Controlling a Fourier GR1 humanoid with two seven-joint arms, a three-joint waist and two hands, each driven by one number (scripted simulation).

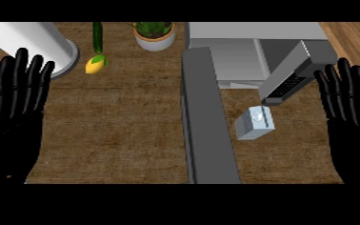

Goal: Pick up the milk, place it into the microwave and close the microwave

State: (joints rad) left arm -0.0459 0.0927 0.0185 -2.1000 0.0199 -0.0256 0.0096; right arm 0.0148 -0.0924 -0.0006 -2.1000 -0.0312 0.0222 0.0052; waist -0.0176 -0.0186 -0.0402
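The small pale grey-blue milk carton stands upright on the brown wood-grain table. Its long axis runs vertically, so its capped top faces the camera, and its body is turned slightly off square to the table's edges. It sits just in front of the grey box-shaped microwave, below the slanted grey control panel with black keypad. The microwave's long dark grey door is swung open and runs down the middle of the view, walling off the carton's left side. Bare table lies on the carton's near and right sides. The black right hand rests at the right edge, fingers straight and spread upward, apart from the carton. The black left hand rests likewise at the left edge, with a wide stretch of bare wood between it and the door. Far left are a white cylinder, a yellow fruit and a white potted plant.
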